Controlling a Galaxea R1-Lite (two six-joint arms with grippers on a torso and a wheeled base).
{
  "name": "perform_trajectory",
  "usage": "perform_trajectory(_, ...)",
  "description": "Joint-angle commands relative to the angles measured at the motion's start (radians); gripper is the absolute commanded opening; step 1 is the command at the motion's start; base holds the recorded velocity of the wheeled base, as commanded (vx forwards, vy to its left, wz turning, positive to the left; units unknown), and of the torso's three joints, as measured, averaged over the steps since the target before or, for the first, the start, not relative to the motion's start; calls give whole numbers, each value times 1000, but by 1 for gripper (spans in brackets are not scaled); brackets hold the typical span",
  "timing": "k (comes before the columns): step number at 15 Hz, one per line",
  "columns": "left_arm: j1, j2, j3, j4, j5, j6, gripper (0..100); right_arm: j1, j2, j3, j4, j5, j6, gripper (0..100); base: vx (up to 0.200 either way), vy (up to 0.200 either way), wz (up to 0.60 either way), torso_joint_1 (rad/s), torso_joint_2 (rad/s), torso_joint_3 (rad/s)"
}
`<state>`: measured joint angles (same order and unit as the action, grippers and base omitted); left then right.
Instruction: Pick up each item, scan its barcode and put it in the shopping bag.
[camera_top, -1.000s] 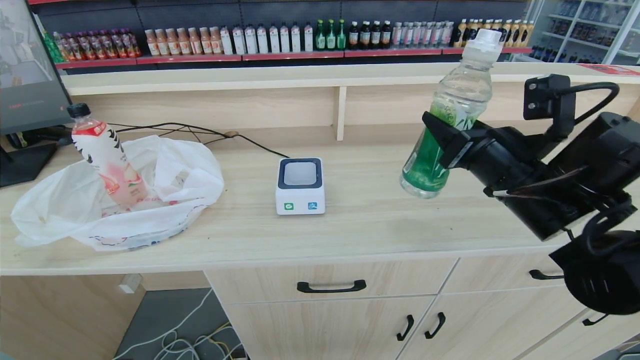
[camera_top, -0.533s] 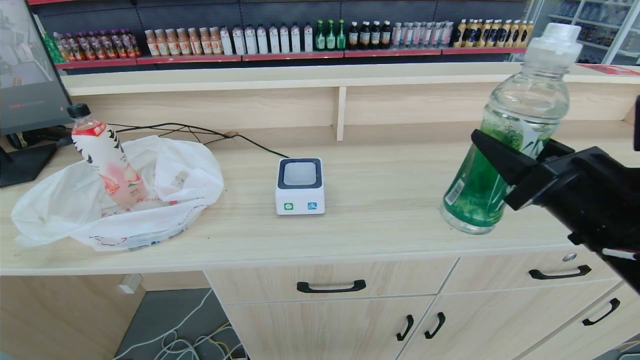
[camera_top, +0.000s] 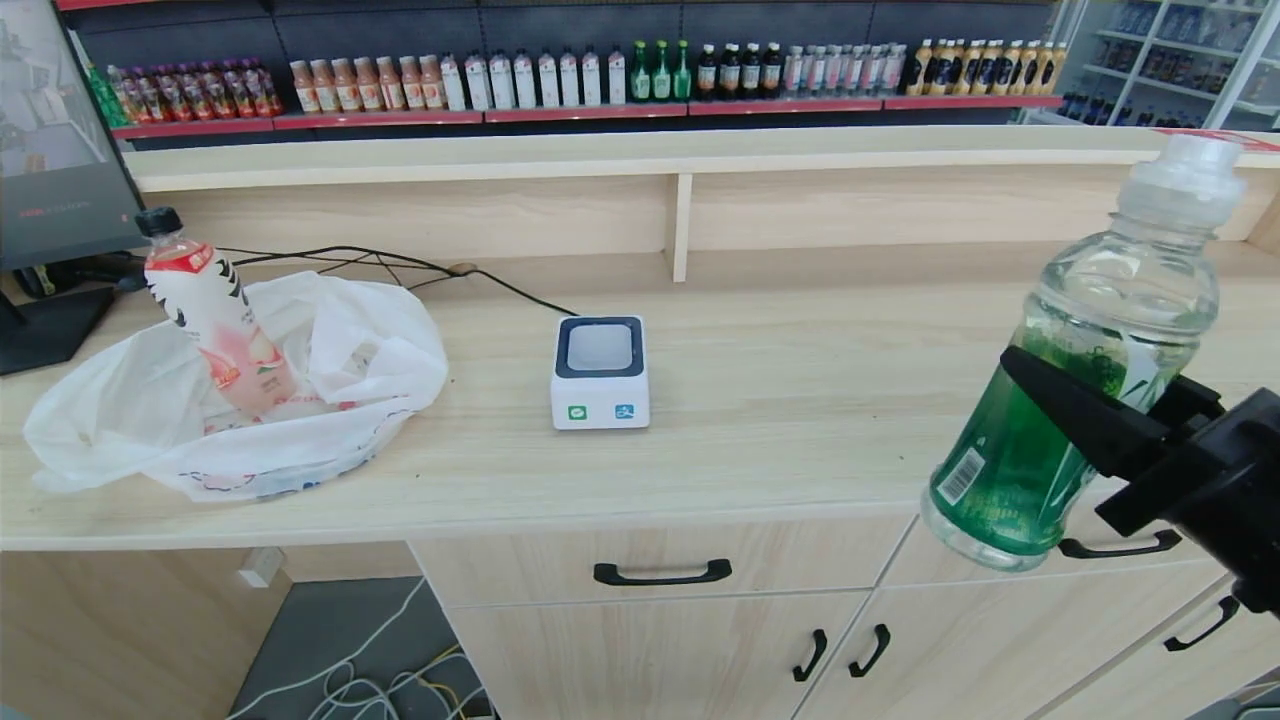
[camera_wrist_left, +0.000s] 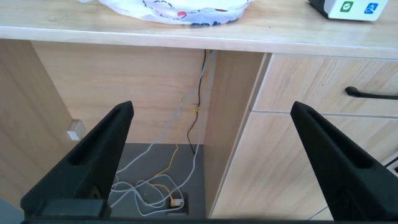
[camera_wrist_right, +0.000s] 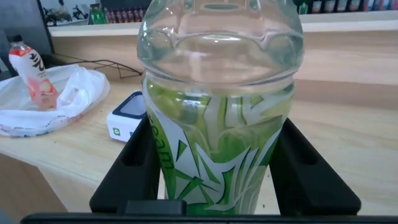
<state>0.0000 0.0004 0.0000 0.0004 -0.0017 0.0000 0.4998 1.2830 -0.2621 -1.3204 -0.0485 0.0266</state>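
A green-labelled bottle (camera_top: 1080, 380) with a white cap hangs tilted at the far right, over the counter's front edge, and my right gripper (camera_top: 1085, 405) is shut on its middle. A barcode shows low on its side. The right wrist view has the bottle (camera_wrist_right: 217, 124) between both fingers of that gripper (camera_wrist_right: 217, 171). The white scanner (camera_top: 600, 372) sits mid-counter. At the left, the white shopping bag (camera_top: 330, 400) lies open with a pink bottle (camera_top: 215, 310) standing in it. My left gripper (camera_wrist_left: 211, 155) is open below counter height, facing the cabinet front.
The wooden counter (camera_top: 780, 400) has a raised back ledge. A monitor (camera_top: 50, 150) stands at the far left, and black cables (camera_top: 380, 262) run behind the bag. Drawers with black handles (camera_top: 662, 574) are under the counter. Loose cables lie on the floor (camera_wrist_left: 155, 186).
My right gripper has carried the green bottle to the right, nearer the camera and farther from the scanner. The bag, pink bottle and scanner have not moved.
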Motion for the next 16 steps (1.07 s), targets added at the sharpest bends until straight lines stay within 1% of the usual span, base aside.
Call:
perform_trajectory(1,0,0,0,0,0,0,100,8,-7,29,-3,1,47,0,0,0,0,0,0,0)
perform_trajectory(2,0,0,0,0,0,0,100,37,-17,44,-8,15,98,0,0,0,0,0,0,0)
perform_trajectory(3,0,0,0,0,0,0,100,46,-30,49,-8,32,125,0,0,0,0,0,0,0)
perform_trajectory(4,0,0,0,0,0,0,100,46,-36,46,-6,78,164,0,0,0,0,0,0,0)
perform_trajectory(7,0,0,0,0,0,0,100,54,-33,29,-8,119,243,0,0,0,0,0,0,0)
perform_trajectory(9,0,0,0,0,0,0,100,69,-33,50,-6,184,309,0,0,0,0,0,0,0)
perform_trajectory(12,0,0,0,0,0,0,100,103,9,40,-10,257,408,0,0,0,0,0,0,0)
perform_trajectory(14,0,0,0,0,0,0,100,149,12,32,-10,283,477,0,0,0,0,0,0,0)
perform_trajectory(15,0,0,0,0,0,0,100,154,29,21,-8,299,515,0,0,0,0,0,0,0)
perform_trajectory(16,0,0,0,0,0,0,100,154,35,18,-8,305,521,0,0,0,0,0,0,0)
